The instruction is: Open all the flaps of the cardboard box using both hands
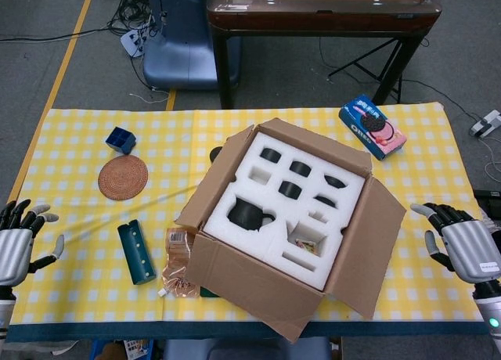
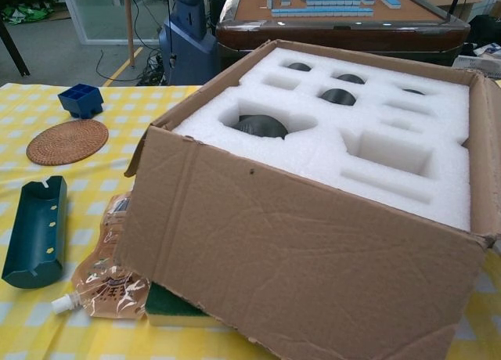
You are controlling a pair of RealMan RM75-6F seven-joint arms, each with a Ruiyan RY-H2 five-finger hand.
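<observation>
The cardboard box [image 1: 258, 286] [image 2: 297, 250] stands in the middle of the yellow checked table with its flaps folded outward. White foam [image 1: 286, 207] [image 2: 337, 141] fills it, holding a dark teapot [image 1: 246, 214] and several dark cups. My left hand [image 1: 17, 246] hovers at the table's far left edge, fingers spread, holding nothing. At the far right edge my right hand [image 1: 466, 246] is likewise spread and empty, clear of the box's right flap [image 1: 376, 246]. Neither hand shows in the chest view.
A dark green tray [image 1: 136, 252] [image 2: 35, 231], a crinkled snack pouch [image 1: 178, 262] [image 2: 106, 266], a woven coaster [image 1: 123, 177] [image 2: 67, 141] and a small blue box [image 1: 120, 139] [image 2: 81, 99] lie left of the box. A cookie packet [image 1: 372, 125] sits at the back right.
</observation>
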